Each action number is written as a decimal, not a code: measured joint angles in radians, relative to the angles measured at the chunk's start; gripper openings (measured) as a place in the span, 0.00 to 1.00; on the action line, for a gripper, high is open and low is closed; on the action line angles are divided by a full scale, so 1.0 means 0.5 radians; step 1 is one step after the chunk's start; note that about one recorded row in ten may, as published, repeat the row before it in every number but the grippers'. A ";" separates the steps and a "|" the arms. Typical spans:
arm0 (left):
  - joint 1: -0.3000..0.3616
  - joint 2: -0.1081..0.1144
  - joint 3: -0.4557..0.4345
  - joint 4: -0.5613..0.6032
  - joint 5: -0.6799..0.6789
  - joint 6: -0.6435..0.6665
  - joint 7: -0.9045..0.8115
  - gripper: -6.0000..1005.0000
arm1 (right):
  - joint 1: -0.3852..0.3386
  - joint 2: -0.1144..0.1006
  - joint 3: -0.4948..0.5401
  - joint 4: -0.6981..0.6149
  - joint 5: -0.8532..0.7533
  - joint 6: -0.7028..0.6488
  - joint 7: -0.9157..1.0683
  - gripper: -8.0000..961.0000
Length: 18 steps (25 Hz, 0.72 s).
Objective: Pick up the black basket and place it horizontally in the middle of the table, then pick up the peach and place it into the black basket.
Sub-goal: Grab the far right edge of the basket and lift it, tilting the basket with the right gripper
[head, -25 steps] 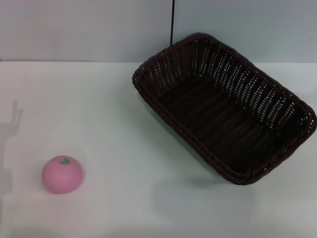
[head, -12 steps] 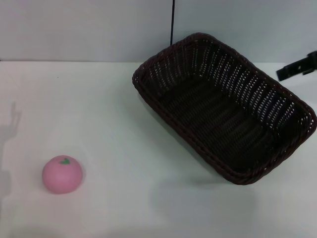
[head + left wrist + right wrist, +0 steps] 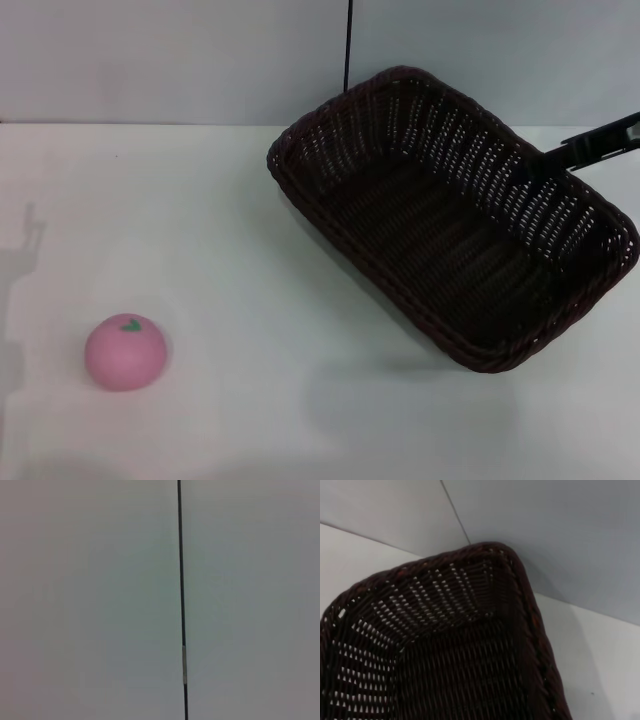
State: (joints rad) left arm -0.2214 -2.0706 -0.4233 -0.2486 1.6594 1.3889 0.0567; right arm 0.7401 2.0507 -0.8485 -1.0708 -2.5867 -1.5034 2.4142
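The right gripper (image 3: 560,152), grip state unclear, reaches over the skewed basket's (image 3: 440,230) far rim, probably to grasp it.

A plain pale grey wall (image 3: 170,60) runs across the scene from 10 to 2 o'clock, meeting the white tabletop (image 3: 240,260) along a straight horizontal edge. A thin dark vertical seam (image 3: 348,45) splits the wall near 12 o'clock. Soft, even light leaves faint grey shadows on the tabletop toward 9 o'clock.
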 joint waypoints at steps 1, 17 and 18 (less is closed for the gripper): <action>0.000 0.000 0.000 0.000 0.000 0.000 0.000 0.83 | 0.000 0.000 0.000 0.000 0.000 0.000 0.000 0.86; -0.008 -0.003 0.011 -0.044 0.001 0.000 0.000 0.83 | 0.090 -0.017 -0.012 0.581 0.219 0.525 -0.322 0.85; -0.008 -0.002 0.012 -0.046 0.001 0.001 0.000 0.83 | 0.090 -0.017 -0.012 0.581 0.219 0.525 -0.322 0.85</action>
State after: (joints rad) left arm -0.2255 -2.0717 -0.4170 -0.2718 1.6597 1.3895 0.0567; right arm 0.7850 2.0423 -0.8547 -0.7802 -2.4772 -1.2411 2.2532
